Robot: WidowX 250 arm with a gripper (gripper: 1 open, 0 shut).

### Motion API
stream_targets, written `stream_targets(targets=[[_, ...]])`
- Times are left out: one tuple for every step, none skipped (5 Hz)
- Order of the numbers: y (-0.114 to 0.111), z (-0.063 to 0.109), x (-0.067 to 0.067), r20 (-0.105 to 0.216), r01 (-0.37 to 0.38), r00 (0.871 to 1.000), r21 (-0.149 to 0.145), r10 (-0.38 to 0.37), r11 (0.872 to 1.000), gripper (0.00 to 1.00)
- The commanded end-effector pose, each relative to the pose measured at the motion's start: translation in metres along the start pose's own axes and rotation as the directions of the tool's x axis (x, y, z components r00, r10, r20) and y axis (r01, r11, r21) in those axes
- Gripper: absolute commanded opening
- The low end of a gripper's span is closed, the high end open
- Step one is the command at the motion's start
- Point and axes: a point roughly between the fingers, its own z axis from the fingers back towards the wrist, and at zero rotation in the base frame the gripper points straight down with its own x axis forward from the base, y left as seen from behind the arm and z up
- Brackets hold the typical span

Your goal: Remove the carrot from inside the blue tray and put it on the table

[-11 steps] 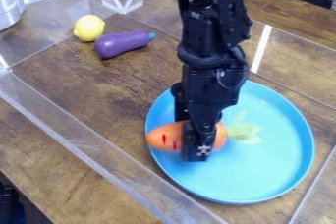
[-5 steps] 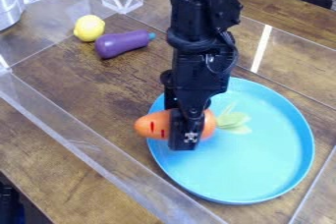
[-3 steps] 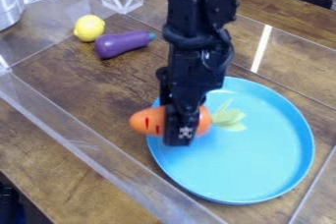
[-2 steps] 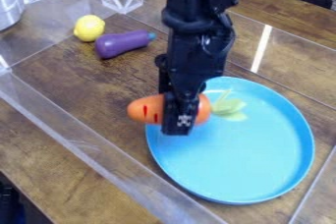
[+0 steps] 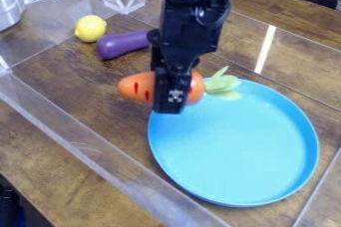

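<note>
1 black gripper (image 5: 170,94) points straight down and is clamped on the carrot (image 5: 140,87), its dark boxy fingers covering the middle of the toy. The carrot is a stubby, smooth orange plastic piece with short dark groove marks on its rounded end and a pale green, flat leafy top (image 5: 220,85). Its long axis lies roughly level, running left to right in the view: the blunt orange tip points left, the leaves point right. It hangs in the air, clear of any surface, over the upper left rim of the tray (image 5: 253,161), with the orange end reaching out past the rim above the table (image 5: 80,102) and the leaves over the tray's edge. The tray is a wide, round, bright blue plastic plate with a shallow raised lip and a plain, matte inside. The table is dark brown wood planking with visible grain, bordered by a glossy clear strip that catches light. Well apart from the tray, at the upper left, 2 more toys lie on the wood: a round yellow lemon (image 5: 90,28) and, just beside it, a purple eggplant (image 5: 124,43) partly hidden behind the arm.
</note>
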Motion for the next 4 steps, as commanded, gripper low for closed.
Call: stream_targets(targets=[[0.016, 0.032, -0.010, 0.043, -0.034, 0.999, 0.071, 0.031, 0.997, 0.00], [0.030, 0.037, -0.020, 0.000, -0.032, 0.999, 0.086, 0.032, 0.996, 0.00], [0.032, 0.045, -0.030, -0.030, -0.065, 0.997, 0.105, 0.068, 0.992, 0.00], [0.028, 0.052, -0.044, -0.047, -0.092, 0.994, 0.120, 0.099, 0.988, 0.00]])
